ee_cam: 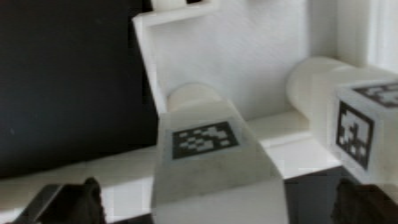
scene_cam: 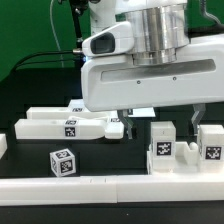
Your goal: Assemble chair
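Two dark fingertips (ee_cam: 71,203) of the hand (ee_cam: 228,205) stand wide apart in the wrist view, released and gripping nothing. Between them, touching neither, lies a narrow white leg piece (ee_cam: 217,165) of the chair with a marker tag on its face. Just beside it is a rounded white piece (ee_cam: 329,85) that also carries a tag, and beyond both is a broad white slab (ee_cam: 222,50) on the black surface (ee_cam: 63,90). In the exterior view the hand (scene_cam: 128,118) hangs low at the right, its tips on either side of the left upright tagged block, and a long white piece (scene_cam: 55,122) runs off toward the exterior view's left. Nearer, and well apart from the hand, a small tagged cube (scene_cam: 62,162) sits tilted. On the exterior view's right, two upright tagged blocks (scene_cam: 162,148) (scene_cam: 210,142) stand side by side with a gap between them. A white rail (scene_cam: 120,187) runs along the near edge.
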You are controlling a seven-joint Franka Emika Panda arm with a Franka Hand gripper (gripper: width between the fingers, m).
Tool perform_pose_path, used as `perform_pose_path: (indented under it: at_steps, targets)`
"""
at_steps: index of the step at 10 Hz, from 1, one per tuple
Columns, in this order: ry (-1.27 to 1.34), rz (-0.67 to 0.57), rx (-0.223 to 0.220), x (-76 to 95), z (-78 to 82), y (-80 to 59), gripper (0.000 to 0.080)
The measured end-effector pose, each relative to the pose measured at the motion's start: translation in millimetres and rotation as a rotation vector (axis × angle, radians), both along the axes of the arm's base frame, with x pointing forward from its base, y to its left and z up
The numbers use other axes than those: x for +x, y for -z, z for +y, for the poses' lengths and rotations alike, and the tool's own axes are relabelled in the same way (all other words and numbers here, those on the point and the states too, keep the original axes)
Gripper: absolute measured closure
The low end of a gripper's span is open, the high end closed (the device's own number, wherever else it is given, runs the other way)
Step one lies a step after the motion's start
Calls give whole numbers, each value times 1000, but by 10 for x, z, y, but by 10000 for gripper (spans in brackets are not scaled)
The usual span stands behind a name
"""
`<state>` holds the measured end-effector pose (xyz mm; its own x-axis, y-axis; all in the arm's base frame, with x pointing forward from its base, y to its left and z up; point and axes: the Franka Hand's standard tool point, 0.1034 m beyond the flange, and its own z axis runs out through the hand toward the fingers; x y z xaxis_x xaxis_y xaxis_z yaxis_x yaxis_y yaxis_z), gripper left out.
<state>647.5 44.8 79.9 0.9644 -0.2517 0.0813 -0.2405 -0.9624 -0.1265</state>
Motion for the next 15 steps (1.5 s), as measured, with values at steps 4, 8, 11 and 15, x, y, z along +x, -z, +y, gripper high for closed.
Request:
perform_pose_path:
  at_steps: [4,8,11,15]
  targets:
    - [185,19,20,-1,-12,5,515]
    - [897,92,100,29,-36,22,515]
    - [1262,135,155,26,-37,25,515]
    - [742,97,84,1,-34,17,343]
